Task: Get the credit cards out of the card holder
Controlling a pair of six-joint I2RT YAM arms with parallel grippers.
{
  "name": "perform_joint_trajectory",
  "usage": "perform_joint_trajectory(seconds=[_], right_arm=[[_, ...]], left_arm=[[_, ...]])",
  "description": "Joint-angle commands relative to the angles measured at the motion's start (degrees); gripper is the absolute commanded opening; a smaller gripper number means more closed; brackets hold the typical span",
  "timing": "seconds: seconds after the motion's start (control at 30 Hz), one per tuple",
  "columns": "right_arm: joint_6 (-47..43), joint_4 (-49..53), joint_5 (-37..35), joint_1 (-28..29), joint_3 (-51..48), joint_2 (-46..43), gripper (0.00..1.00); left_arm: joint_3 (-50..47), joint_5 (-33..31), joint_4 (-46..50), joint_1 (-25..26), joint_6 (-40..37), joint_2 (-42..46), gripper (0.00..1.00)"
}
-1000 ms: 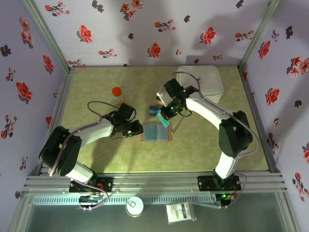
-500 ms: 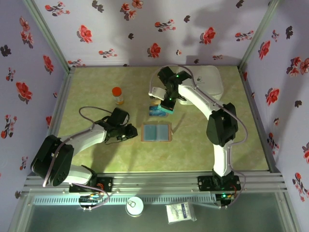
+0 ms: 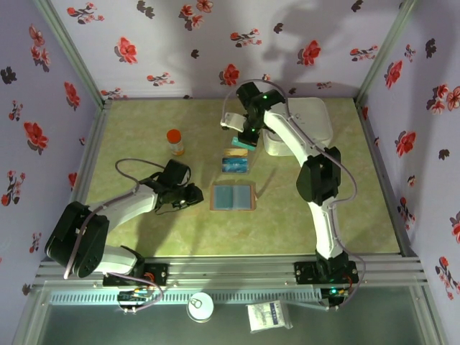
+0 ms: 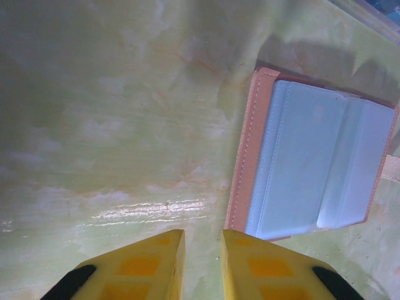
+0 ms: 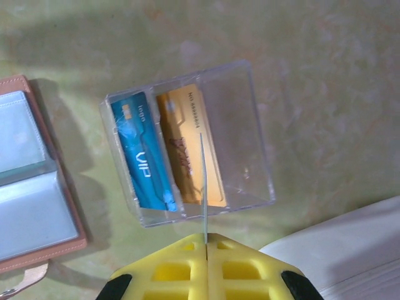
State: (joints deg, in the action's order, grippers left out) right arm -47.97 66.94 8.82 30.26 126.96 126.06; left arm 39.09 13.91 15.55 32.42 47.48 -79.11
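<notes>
Right wrist view: your right end effector (image 5: 205, 240) is clamped on what looks like an edge-on card (image 5: 202, 187), above the clear tray (image 5: 250, 125) beside the card holder (image 5: 31, 215), probably to drop it there. Left end effector (image 4: 203, 250), slightly parted and empty, sits just beside the card holder.

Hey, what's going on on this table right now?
Cards are being taken out of an open wallet. The right pincer is shut on a thin card, held edge-on close to a clear tray where a blue card and a gold card already lie. The left pincer hovers slightly open beside the wallet, holding nothing. The wallet's visible pockets look empty.
</notes>
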Motion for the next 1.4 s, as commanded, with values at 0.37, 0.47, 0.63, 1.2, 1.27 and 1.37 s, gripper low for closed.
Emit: perform_joint_trajectory(seconds=[0.37,0.47,0.63,1.2,1.27,1.37], right_arm=[[-2.2,-2.6,4.7,-1.3,6.9,6.9,0.00],[-2.6,-3.3,4.8,-1.4,7.0,7.6,0.00],[-3.0,-3.7,4.5,-1.6,7.8,8.6,0.00],[-2.8,-5.9,3.5,-1.6,8.3,10.7,0.08],[-1.8,-7.5,1.1,-1.7,8.3,10.5,0.10],[-0.8,-9.5,-0.6,-1.9,8.3,10.2,0.11]], left_arm=[[0.3,-0.1,2.8,-0.8,-0.1,-0.3,0.21],[0.3,-0.1,3.0,-1.0,-0.2,0.0,0.21],[0.3,-0.1,3.3,-1.2,-0.2,0.3,0.21],[0.5,0.1,3.7,-1.6,-0.6,-0.3,0.21],[0.6,0.1,3.6,-1.6,-0.6,-0.4,0.21],[0.7,0.1,3.6,-1.6,-0.6,-0.4,0.21]])
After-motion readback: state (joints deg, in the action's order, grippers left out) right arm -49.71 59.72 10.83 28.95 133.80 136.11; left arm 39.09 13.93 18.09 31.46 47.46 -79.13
